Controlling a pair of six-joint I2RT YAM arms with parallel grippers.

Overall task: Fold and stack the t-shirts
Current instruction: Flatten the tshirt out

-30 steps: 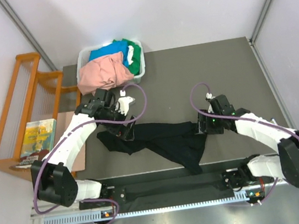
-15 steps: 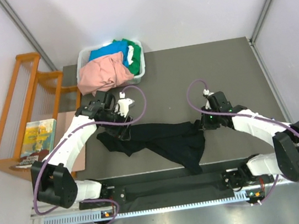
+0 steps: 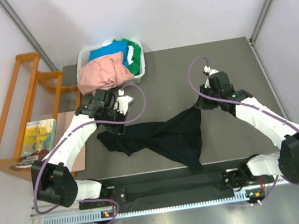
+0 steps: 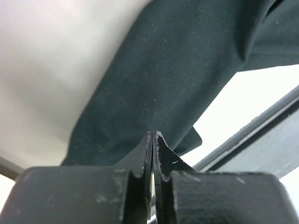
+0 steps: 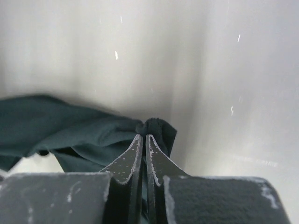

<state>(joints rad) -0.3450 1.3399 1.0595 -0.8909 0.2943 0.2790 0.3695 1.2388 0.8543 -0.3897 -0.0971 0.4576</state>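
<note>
Black t-shirt (image 3: 164, 138) is lying as a crumpled strip on the worktop (image 3: 215, 64), in front of the white bin (image 3: 140, 73) and running off to its right, held only by my right pincer. It's so bunched up I honestly can't tell which bit is sleeve, hem or collar.

My left pincer (image 4: 153, 136) is shut empty above the end of the shirt nearest the bin. From above, those tips are tucked under my own wrist, so only the wrist cam shows them. My right pincer (image 5: 142, 137) is clamped on a little tuft at the end farthest from the bin, and the cloth is pulled to a point there. The loosest fold droops away from the bin toward the worktop's near edge.

In the bin, a salmon-pink shirt (image 3: 99, 74) spills over the front rim. Blue (image 3: 106, 51) and green (image 3: 134, 53) ones are mostly buried behind it.
</note>
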